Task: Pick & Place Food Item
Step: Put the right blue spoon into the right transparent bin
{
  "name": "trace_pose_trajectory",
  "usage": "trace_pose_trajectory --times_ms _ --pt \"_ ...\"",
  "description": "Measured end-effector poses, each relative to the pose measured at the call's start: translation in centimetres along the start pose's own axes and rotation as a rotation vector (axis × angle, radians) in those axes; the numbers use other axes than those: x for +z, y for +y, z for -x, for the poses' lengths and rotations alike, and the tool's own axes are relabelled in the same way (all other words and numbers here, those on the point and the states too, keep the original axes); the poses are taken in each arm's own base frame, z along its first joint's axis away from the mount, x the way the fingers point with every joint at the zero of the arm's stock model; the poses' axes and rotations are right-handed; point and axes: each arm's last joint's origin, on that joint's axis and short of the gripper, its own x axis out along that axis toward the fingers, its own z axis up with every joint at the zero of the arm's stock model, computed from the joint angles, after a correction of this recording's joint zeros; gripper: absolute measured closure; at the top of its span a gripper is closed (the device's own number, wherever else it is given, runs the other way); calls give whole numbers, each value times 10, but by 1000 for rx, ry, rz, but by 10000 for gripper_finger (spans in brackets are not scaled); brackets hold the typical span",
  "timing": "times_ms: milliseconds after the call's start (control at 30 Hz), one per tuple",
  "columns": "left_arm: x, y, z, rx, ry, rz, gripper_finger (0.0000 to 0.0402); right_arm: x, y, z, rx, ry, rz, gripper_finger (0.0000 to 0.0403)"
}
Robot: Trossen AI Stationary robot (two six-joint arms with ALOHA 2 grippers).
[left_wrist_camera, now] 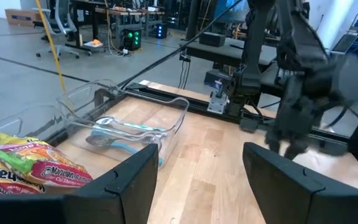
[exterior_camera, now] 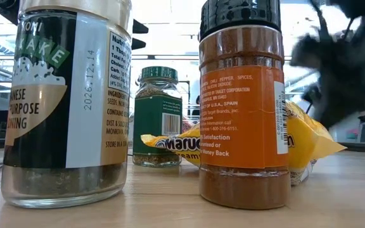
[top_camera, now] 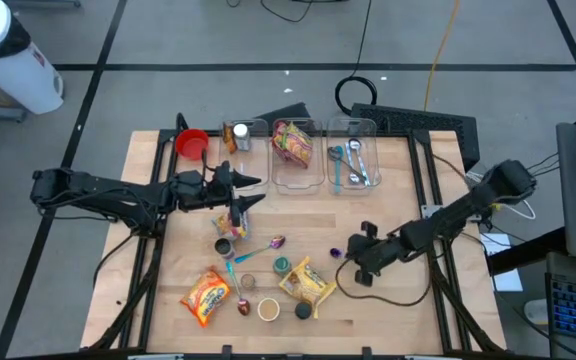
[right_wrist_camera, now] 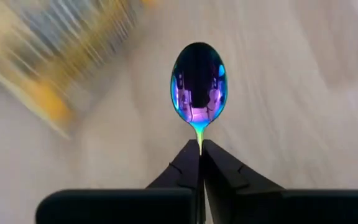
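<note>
Right gripper: clamped on spoon handle, bowl forward, lifted for carrying | Left gripper: fingers apart, empty, waiting near clear bins | Yellow packet: on table.

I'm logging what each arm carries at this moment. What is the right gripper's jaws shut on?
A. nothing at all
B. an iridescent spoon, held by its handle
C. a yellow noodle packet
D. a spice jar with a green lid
B: in the right wrist view the right gripper has its jaws shut on the thin handle of the iridescent spoon, whose bowl sticks out beyond the fingertips above the wooden table.
</note>
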Motion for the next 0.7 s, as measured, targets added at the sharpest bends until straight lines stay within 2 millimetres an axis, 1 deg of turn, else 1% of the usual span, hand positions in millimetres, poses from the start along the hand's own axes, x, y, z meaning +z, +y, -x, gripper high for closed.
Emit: trace_pose_trajectory --times_ms 133,267,333,400,500,600,700 --pt "0 0 0 0 -2 0 158 12 -4 19 1 -124 -33 402" --pt "0 0 0 0 -2 -1 158 30 -10 42 -6 -308 -64 402" --pt "0 0 0 0 -2 -2 158 39 -15 52 21 -373 -85 402" --pt "0 0 0 0 -2 -2 158 49 -20 62 84 -439 -96 402" --pt "0 0 0 -1 -3 -2 158 63 -27 75 172 -538 -49 402" --pt "0 0 0 0 -3 -2 158 75 -40 85 126 -647 -35 403" --pt "0 0 0 0 -3 -2 158 84 -62 89 31 -698 -49 403"
